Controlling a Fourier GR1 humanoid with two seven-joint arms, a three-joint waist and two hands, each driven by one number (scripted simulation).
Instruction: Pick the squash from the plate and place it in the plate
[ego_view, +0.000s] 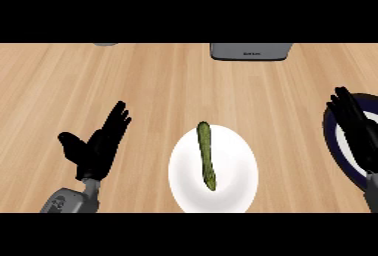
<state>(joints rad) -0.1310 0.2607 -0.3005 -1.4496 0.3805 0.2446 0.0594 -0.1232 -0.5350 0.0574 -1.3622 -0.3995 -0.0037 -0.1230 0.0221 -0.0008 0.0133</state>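
Pickup pending: squash (207, 155) on white plate (238, 192)
It lies lengthwise there, untouched; left hand (96, 147) rests open, right hand (358, 131), fingers straight, hovers over the dark-rimmed plate (331, 150). Next, likely: reach across and grasp.

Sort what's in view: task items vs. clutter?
Job:
- squash, lying on the white plate
- dark-rimmed plate at the right edge, partly under the right hand
- left hand, open, left of the white plate

Lying about:
- grey appliance at the far edge
- small grey object, far left, cut off
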